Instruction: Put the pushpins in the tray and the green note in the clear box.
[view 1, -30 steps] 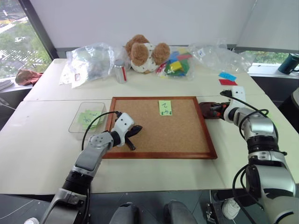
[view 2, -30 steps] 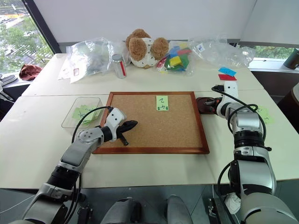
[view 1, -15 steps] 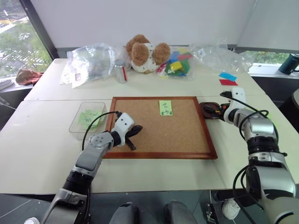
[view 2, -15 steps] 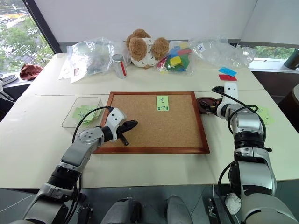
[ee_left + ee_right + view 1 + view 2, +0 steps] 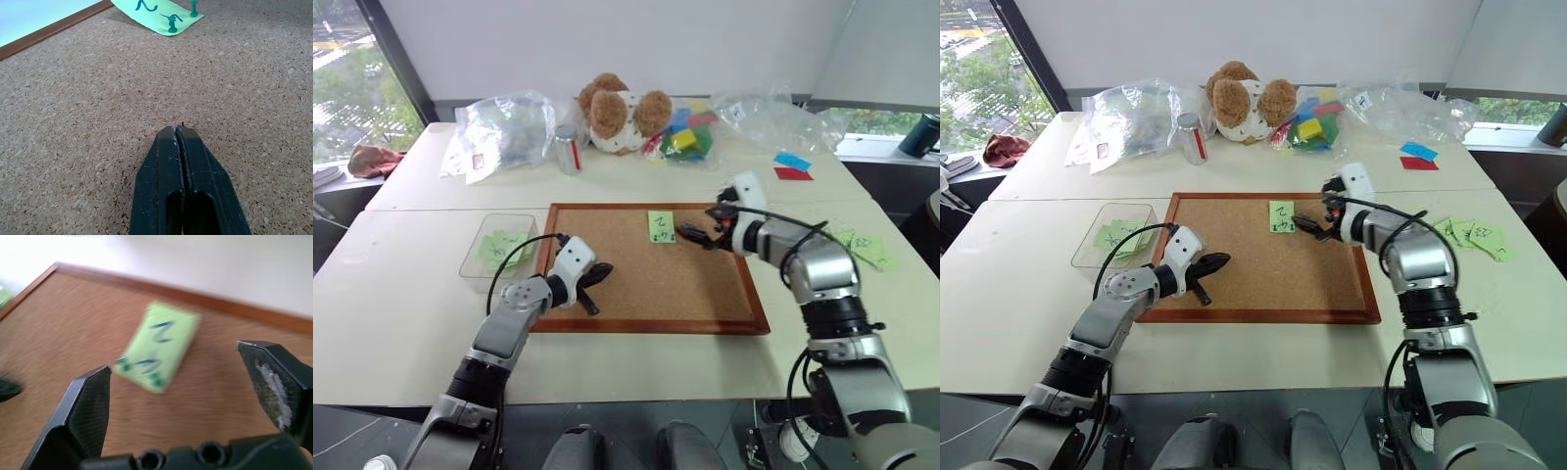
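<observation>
A wood-framed cork board (image 5: 651, 264) is seen lying flat on a white table (image 5: 401, 284). The green note (image 5: 660, 226) is fixed near the board's far edge by two small green pushpins (image 5: 171, 24) along its near edge. The right gripper (image 5: 703, 227) is held over the board just beside the note, its two black fingers (image 5: 90, 404) spread wide apart with nothing between them; in the right wrist view the note is framed directly ahead of the open jaws. The left gripper (image 5: 598, 276) is poised low over the near left part of the board, its fingers (image 5: 161, 196) pressed fully together and empty, with the note well ahead of it and to its right. The clear box (image 5: 497, 247) is placed on the table just off the board's left edge, beside the left gripper, and several pale-green notes are seen inside it. More green notes (image 5: 865, 247) are scattered on the table beyond the right arm.
</observation>
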Controlling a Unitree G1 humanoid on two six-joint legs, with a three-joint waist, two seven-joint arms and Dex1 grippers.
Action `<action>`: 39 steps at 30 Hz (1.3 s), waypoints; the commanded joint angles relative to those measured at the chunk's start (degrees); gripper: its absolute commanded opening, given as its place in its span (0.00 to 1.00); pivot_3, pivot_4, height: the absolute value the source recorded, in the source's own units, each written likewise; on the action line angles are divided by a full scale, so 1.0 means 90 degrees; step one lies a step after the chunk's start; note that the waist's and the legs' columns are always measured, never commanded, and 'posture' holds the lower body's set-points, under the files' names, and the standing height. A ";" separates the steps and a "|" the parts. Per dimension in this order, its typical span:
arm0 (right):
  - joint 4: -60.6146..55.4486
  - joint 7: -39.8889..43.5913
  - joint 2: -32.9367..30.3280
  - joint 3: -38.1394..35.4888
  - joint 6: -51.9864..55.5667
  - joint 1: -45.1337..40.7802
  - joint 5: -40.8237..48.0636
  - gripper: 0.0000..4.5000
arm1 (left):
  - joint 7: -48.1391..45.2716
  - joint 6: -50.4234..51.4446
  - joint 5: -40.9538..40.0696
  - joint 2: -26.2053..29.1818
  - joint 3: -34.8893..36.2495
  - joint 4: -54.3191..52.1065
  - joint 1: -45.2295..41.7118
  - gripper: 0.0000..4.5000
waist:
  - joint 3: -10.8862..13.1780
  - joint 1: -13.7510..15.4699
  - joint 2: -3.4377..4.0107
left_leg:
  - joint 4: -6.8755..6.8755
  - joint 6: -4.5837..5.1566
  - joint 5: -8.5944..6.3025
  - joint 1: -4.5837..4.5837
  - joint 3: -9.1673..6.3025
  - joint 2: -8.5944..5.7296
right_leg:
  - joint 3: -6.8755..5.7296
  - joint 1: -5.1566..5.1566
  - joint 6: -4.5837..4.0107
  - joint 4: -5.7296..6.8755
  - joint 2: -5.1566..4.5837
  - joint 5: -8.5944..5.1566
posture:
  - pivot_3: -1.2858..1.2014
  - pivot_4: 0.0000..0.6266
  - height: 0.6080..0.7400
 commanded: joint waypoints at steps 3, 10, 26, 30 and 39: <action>0.0127 -0.0053 0.0046 0.0082 -0.0329 -0.0119 -0.0148 0.71 | 0.0000 0.0122 0.0137 0.0037 -0.0104 0.0160 0.0163 0.00 | 0.0000 -0.0004 0.0000 | 0.0000 0.0000 0.0000 0.0000 0.0000 0.0000 | -0.0001 0.0000 0.0000 -0.0002 0.0000 0.0000 | 0.52 0.24 1.00; 0.0503 -0.0042 0.0203 0.0263 -0.0744 -0.0153 -0.0363 0.71 | 0.0014 0.0142 0.0137 0.0054 -0.0078 0.0135 0.0180 0.00 | 0.0000 -0.0011 0.0000 | -0.0001 0.0000 0.0000 0.0001 0.0000 0.0000 | -0.0001 0.0001 0.0000 -0.0002 0.0000 0.0000 | 0.52 0.24 1.00; 0.1476 0.0031 0.0501 0.0287 -0.1345 -0.0455 -0.0542 0.21 | 0.0038 0.0210 0.0150 0.0103 -0.0063 -0.0041 0.0305 0.00 | 0.0000 -0.0020 0.0000 | -0.0005 -0.0001 0.0000 0.0002 0.0000 0.0000 | -0.0001 -0.0001 0.0000 -0.0002 0.0001 0.0000 | 0.52 0.24 1.00; 0.1520 0.0039 0.0510 0.0285 -0.1372 -0.0462 -0.0577 0.01 | 0.0049 0.0217 0.0152 0.0110 -0.0057 -0.0059 0.0317 0.00 | 0.0000 -0.0023 0.0000 | -0.0006 -0.0001 0.0000 0.0002 0.0000 0.0000 | -0.0001 -0.0001 0.0000 -0.0004 0.0001 0.0000 | 0.52 0.24 1.00; 0.0786 0.0035 0.0331 -0.0119 -0.0824 -0.0667 -0.0253 0.01 | 0.0036 0.0237 0.0170 0.0100 -0.0120 -0.0034 0.0348 0.00 | 0.0001 -0.0019 0.0002 | -0.0008 -0.0001 0.0000 0.0001 0.0000 0.0000 | -0.0001 -0.0003 0.0000 -0.0004 0.0001 0.0000 | 0.52 0.24 1.00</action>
